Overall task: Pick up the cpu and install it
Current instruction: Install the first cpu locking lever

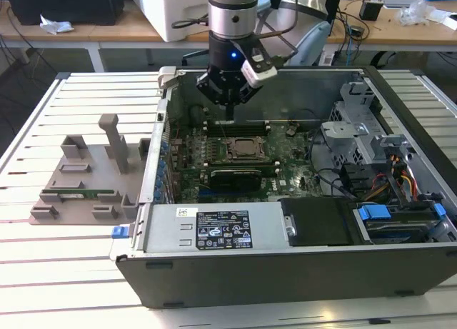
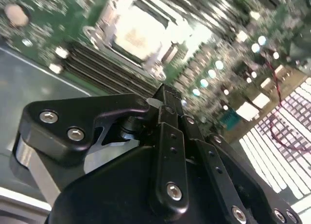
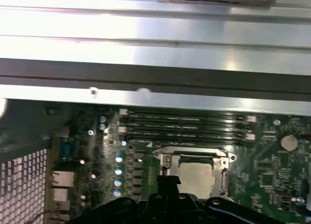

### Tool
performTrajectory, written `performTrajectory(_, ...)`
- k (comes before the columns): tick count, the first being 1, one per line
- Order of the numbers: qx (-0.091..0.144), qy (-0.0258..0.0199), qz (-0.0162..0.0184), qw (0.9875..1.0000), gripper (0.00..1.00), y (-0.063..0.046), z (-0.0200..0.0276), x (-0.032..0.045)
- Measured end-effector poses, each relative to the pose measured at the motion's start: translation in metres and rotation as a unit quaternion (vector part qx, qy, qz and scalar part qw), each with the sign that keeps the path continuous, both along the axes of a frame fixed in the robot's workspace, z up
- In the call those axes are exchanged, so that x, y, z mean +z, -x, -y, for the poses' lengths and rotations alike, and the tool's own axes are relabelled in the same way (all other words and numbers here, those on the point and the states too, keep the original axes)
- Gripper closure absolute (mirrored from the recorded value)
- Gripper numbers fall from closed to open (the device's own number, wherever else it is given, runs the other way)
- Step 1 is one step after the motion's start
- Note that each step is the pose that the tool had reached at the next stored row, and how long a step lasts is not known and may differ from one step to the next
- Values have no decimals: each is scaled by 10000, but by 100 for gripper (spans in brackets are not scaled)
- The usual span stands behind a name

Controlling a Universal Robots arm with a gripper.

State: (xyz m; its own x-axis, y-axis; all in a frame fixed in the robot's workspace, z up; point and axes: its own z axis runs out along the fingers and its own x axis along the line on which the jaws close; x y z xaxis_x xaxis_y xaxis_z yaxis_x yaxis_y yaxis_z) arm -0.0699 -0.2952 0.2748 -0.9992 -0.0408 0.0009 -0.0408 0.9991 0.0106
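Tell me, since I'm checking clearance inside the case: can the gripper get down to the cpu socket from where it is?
Probably yes. The gripper hangs inside the open computer case just above the socket, and nothing stands between them; the memory slots lie flat alongside.

The cpu (image 1: pixel 246 149) sits flat in the motherboard socket (image 1: pixel 246 139), square to its frame, inside the open computer case (image 1: pixel 285 272), toward the far middle of the board in the exterior view. Its pale, silvery top faces up, a darker rim around it, the metal frame bordering it on all sides. In both wrist views it shows as a light square (image 3: pixel 196 178) (image 2: pixel 133 35), just beside the dark memory slots (image 3: pixel 184 127).
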Motion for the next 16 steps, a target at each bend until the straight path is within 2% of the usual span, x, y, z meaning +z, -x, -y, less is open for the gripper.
performTrajectory(1,-1,-2,3,10000,89,88,-12,-7)
performTrajectory(5,-1,-3,14,10000,89,290,-51,-11)
performTrajectory(10,0,-3,15,10000,89,301,-123,-56)
performTrajectory(12,1,-4,15,10000,89,296,-132,-75)
performTrajectory(14,0,-4,14,10000,89,271,-141,-85)
performTrajectory(16,0,-4,11,10000,89,188,-146,-93)
